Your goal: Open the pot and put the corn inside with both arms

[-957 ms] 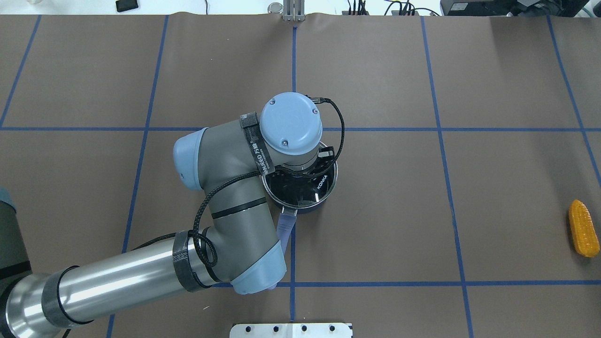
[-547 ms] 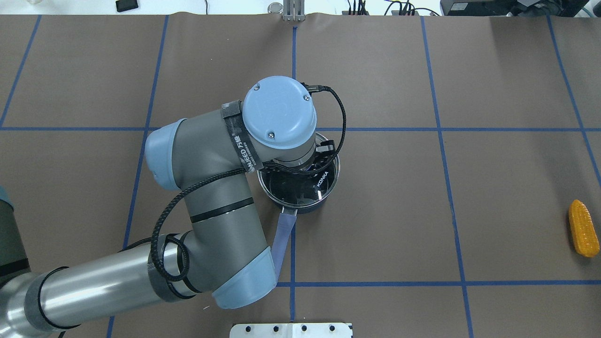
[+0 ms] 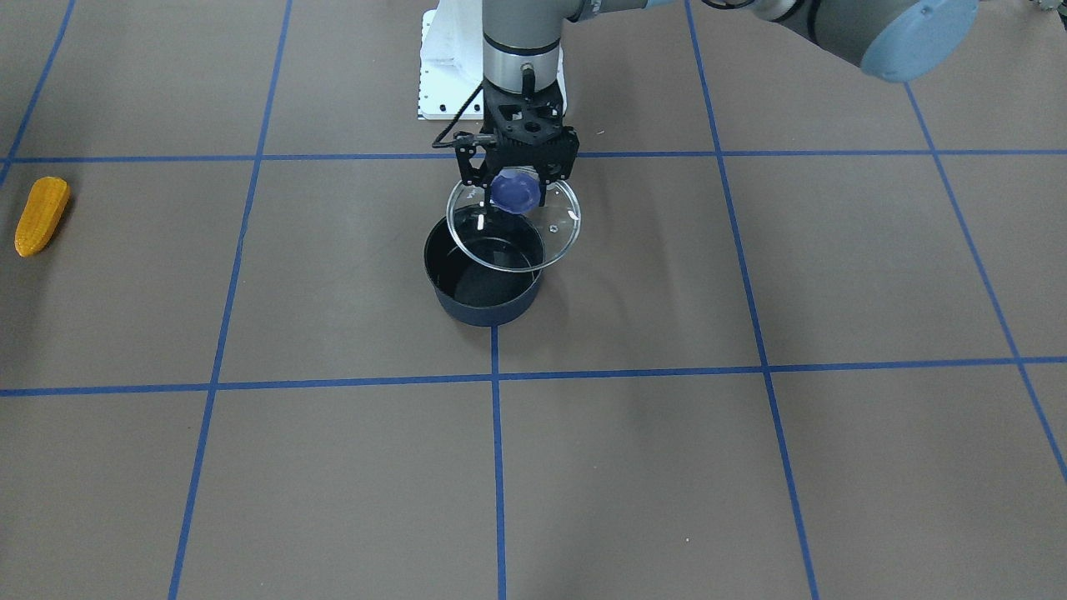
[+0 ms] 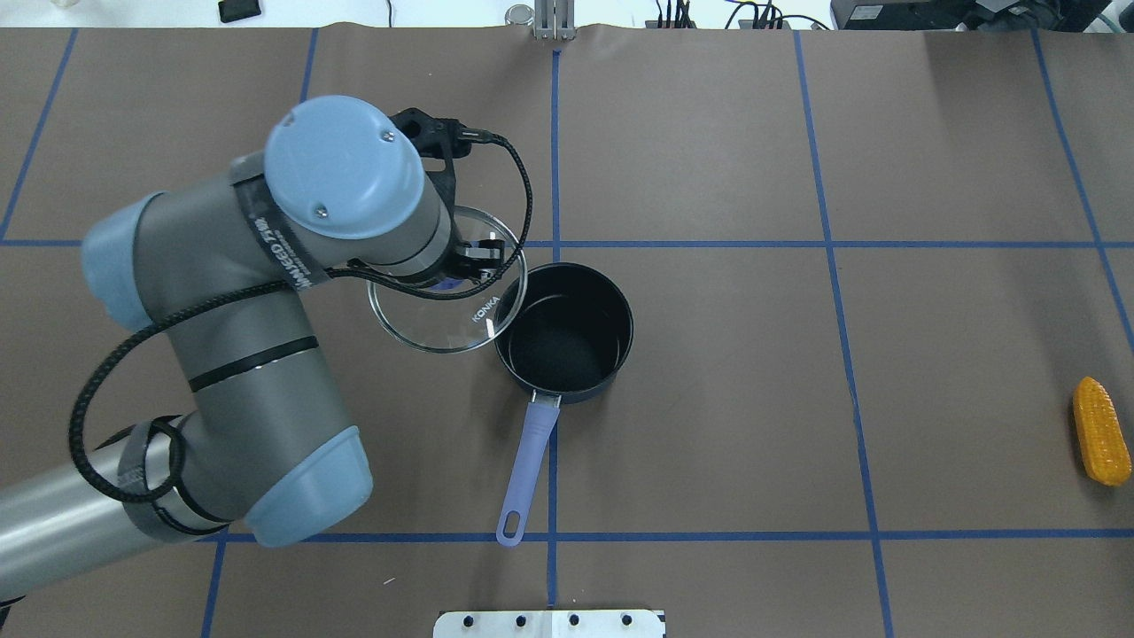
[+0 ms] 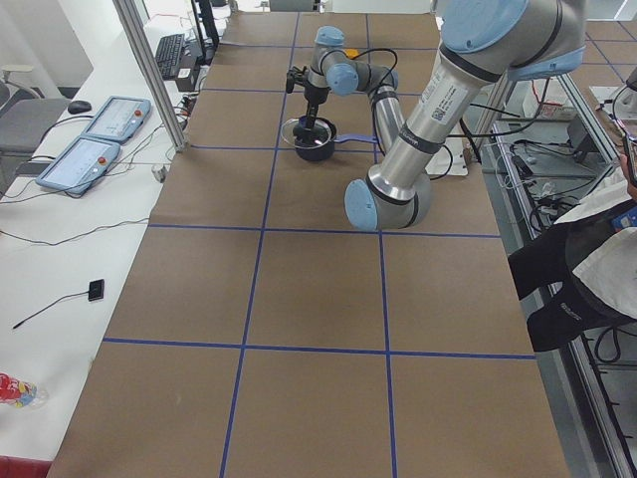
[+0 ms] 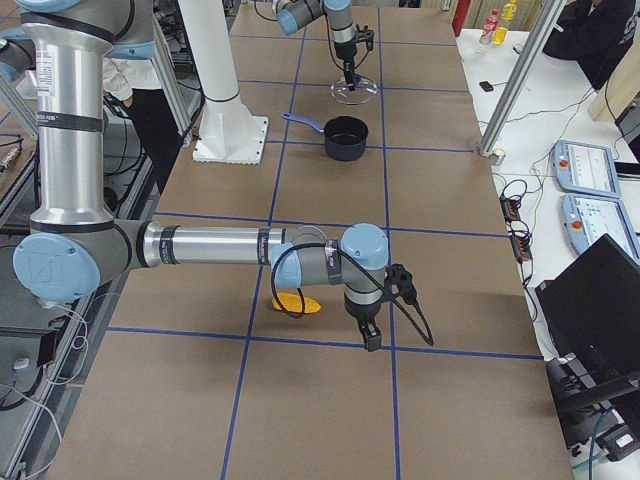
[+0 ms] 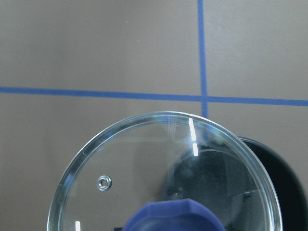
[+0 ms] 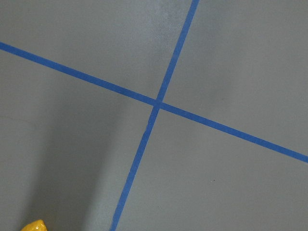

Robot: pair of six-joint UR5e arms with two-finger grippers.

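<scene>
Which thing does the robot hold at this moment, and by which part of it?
The left gripper holds the glass lid by its blue knob, clear of the open pot. The right gripper holds nothing.

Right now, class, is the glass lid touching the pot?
Apart. The exterior right view shows bare table between the lid, held by the left gripper, and the pot.

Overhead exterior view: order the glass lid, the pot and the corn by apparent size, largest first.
1. glass lid and pot: near alike; the raised lid sits nearer the camera, so unranked.
2. corn: smallest.
</scene>
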